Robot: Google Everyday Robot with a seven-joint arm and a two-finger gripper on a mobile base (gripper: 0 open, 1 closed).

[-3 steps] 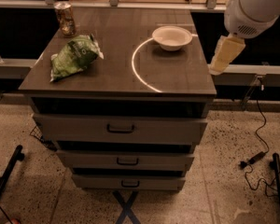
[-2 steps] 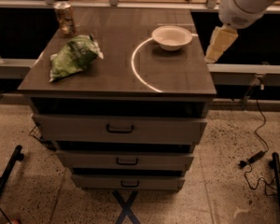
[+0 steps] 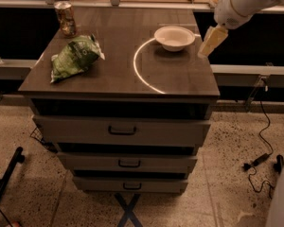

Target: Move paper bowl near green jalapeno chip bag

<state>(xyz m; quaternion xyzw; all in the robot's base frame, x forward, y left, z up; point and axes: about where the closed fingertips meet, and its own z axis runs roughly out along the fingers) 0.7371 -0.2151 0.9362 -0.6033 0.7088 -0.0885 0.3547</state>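
Shift since earlier: the gripper (image 3: 211, 41) has slid leftward across the camera view and now hangs closer to the paper bowl (image 3: 174, 37) than it did a second ago; bowl and bag lie where they lay.
Meaning for the task: my judgement is that this is the approach to the bowl, with the pick-up not yet begun and the carry across the top all still to do.
Camera view, gripper: it hangs off the end of the pale arm (image 3: 241, 4), over the right edge of the tabletop (image 3: 118, 82), just beside the bowl's right rim and apart from it.
Gripper state: it is fully open; it has hold of nothing and touches nothing that shows.
Camera view, paper bowl: upright at the back right of the tabletop, sitting at the top end of a thin white arc (image 3: 135, 65) marked on the surface.
Camera view, green jalapeno chip bag: the green jalapeno chip bag (image 3: 75, 58) lies crumpled at the left side of the top, well apart from the bowl.
Camera view, other things: a drink can (image 3: 66, 18) stands at the back left corner, just behind the bag; the top belongs to a drawer cabinet (image 3: 120, 131).
Next move, as I judge it: close the remaining gap to the rim, grip it, then travel left and set down short of the bag and can.
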